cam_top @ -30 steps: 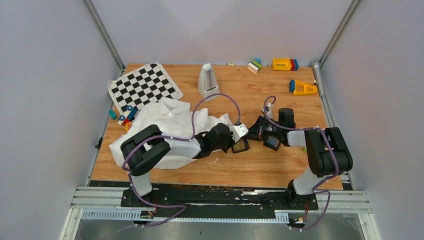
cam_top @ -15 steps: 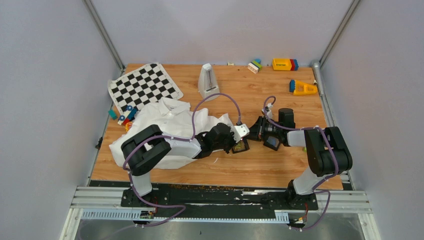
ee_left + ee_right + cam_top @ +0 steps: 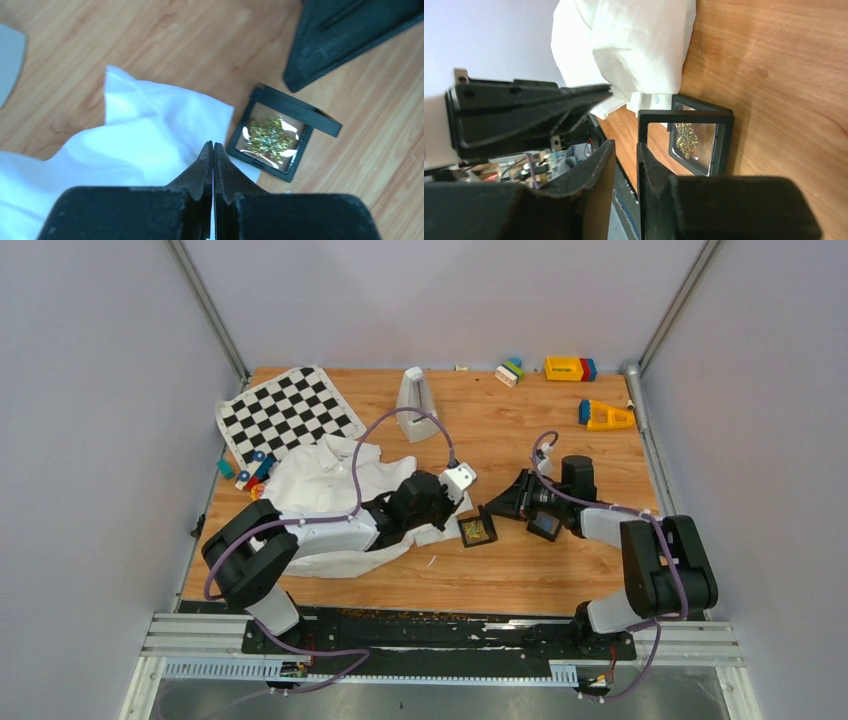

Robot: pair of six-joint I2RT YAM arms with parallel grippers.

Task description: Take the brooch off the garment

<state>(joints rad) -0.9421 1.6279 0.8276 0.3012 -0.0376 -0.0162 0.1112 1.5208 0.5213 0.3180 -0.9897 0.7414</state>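
Note:
The brooch (image 3: 272, 140), a glittering gold leaf shape, lies inside a small open black box (image 3: 260, 157) on the wood, beside the sleeve edge of the white garment (image 3: 150, 135). The top view shows the brooch (image 3: 477, 531) just right of the garment (image 3: 320, 480). My left gripper (image 3: 213, 145) is shut and empty above the cloth edge, left of the box. My right gripper (image 3: 626, 145) has its jaws a narrow gap apart with nothing between them. It sits close behind the box's raised lid (image 3: 684, 116). The brooch (image 3: 686, 137) shows through the lid.
A chequered mat (image 3: 290, 412) lies at the back left, with small blue pieces (image 3: 255, 465) by the shirt. A white wedge-shaped object (image 3: 417, 400) stands at the back middle. Toy blocks (image 3: 570, 368) and a yellow wedge (image 3: 605, 416) lie at the back right.
My left arm has risen and drawn back slightly from the box, and the box with the brooch still lies in view. The right gripper has hardly moved.

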